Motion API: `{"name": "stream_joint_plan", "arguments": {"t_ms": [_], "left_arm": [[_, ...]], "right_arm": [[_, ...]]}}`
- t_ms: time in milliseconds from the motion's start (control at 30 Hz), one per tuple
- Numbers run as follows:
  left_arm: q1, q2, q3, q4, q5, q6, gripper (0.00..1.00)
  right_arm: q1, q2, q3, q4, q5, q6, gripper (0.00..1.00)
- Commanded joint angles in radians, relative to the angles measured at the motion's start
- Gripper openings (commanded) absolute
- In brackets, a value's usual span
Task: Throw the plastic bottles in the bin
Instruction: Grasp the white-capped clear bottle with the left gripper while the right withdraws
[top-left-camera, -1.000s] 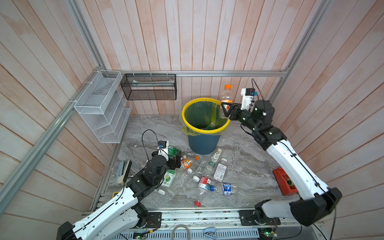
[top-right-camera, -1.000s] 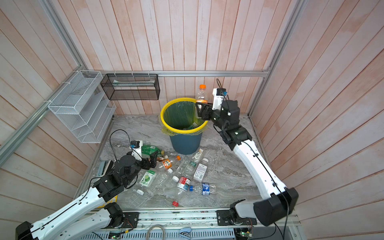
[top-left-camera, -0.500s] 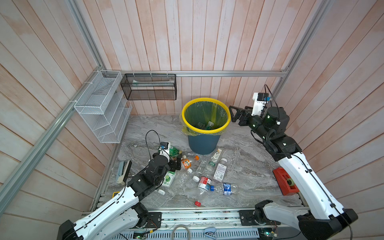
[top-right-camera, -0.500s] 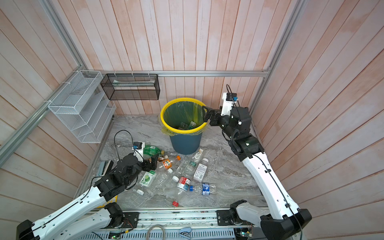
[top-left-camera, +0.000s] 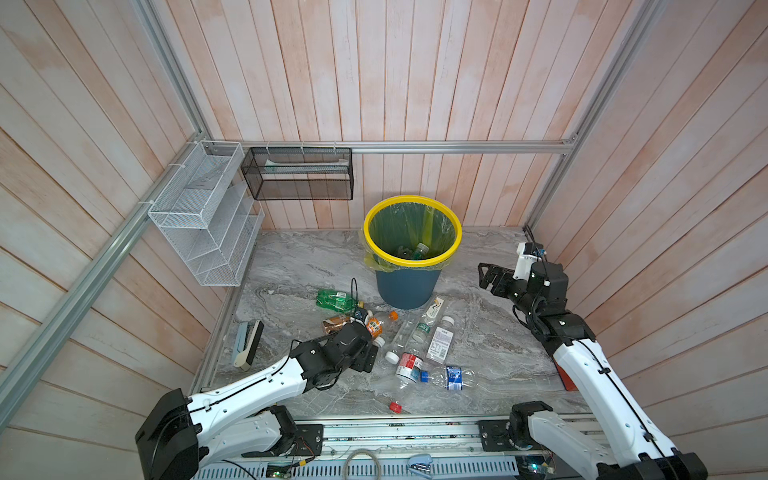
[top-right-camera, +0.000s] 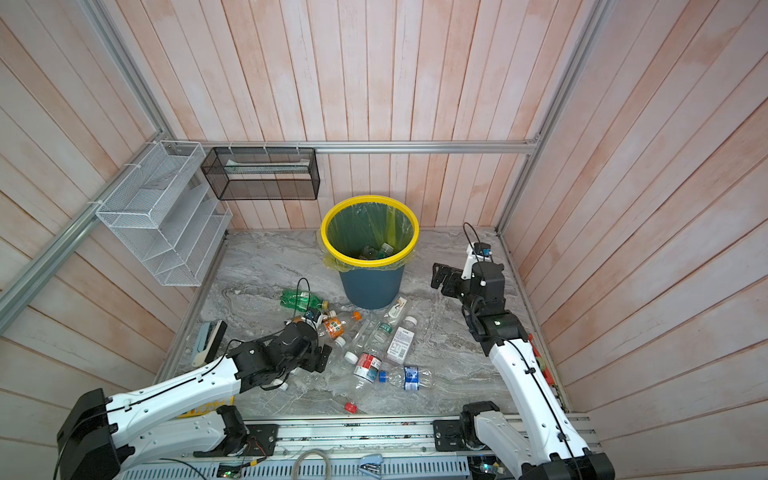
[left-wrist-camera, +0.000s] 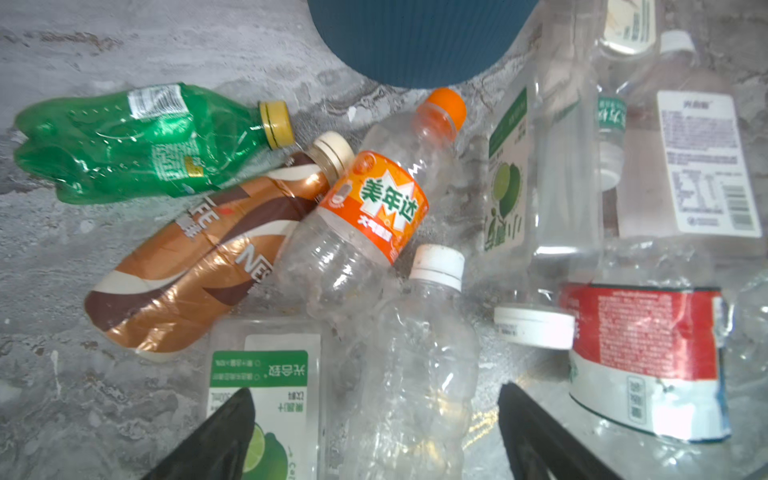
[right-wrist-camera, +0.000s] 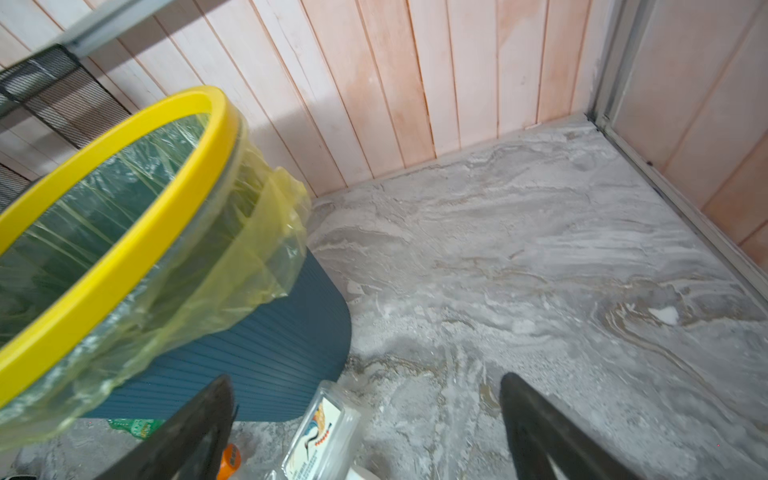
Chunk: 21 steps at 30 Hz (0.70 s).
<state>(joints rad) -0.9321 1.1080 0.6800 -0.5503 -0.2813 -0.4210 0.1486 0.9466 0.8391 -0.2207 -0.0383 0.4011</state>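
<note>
Now right jaws gape empty. Wide too, left jaws straddle a clear bottle (left-wrist-camera: 415, 374) lying flat, cap (left-wrist-camera: 437, 266) toward the bin (left-wrist-camera: 419, 41).

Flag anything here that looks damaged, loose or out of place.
The green bottle and brown bottle are crushed and creased. A red cap lies alone, apart from the heap; whether a bottle is attached to it is unclear. The liner bunches unevenly over one side of the bin rim.
</note>
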Motion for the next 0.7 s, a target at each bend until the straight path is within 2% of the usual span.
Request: {"name": "stream_joint_plan", "arguments": {"t_ms": [0,33,100,267,500,600,667], "left_arm": [[-0.014,0.034,0.044,-0.089,0.035,-0.051,0.91],[-0.05,0.048,0.051,-0.095,0.044,-0.055,0.91],[-0.061,0.072,0.054,-0.097,0.055,-0.059,0.9],[-0.065,0.126,0.051,-0.095,0.093,-0.074,0.85],[-0.065,0.179,0.047,-0.081,0.137,-0.075,0.85],[-0.065,0.207,0.046,-0.068,0.155,-0.075,0.82],[-0.065,0.219,0.045,-0.064,0.161,-0.073,0.76]], "right_arm": [[-0.024,-0.026,-0.031,0.001,-0.013,0.019,1.0],[-0.029,-0.03,-0.04,0.001,-0.015,0.019,1.0],[-0.036,-0.035,-0.06,0.003,-0.016,0.019,1.0],[-0.048,-0.041,-0.087,0.004,-0.017,0.016,1.0],[-0.056,-0.048,-0.103,0.011,-0.023,0.016,1.0],[-0.059,-0.044,-0.108,0.017,-0.029,0.016,1.0],[-0.062,-0.043,-0.115,0.02,-0.026,0.015,1.0]]}}
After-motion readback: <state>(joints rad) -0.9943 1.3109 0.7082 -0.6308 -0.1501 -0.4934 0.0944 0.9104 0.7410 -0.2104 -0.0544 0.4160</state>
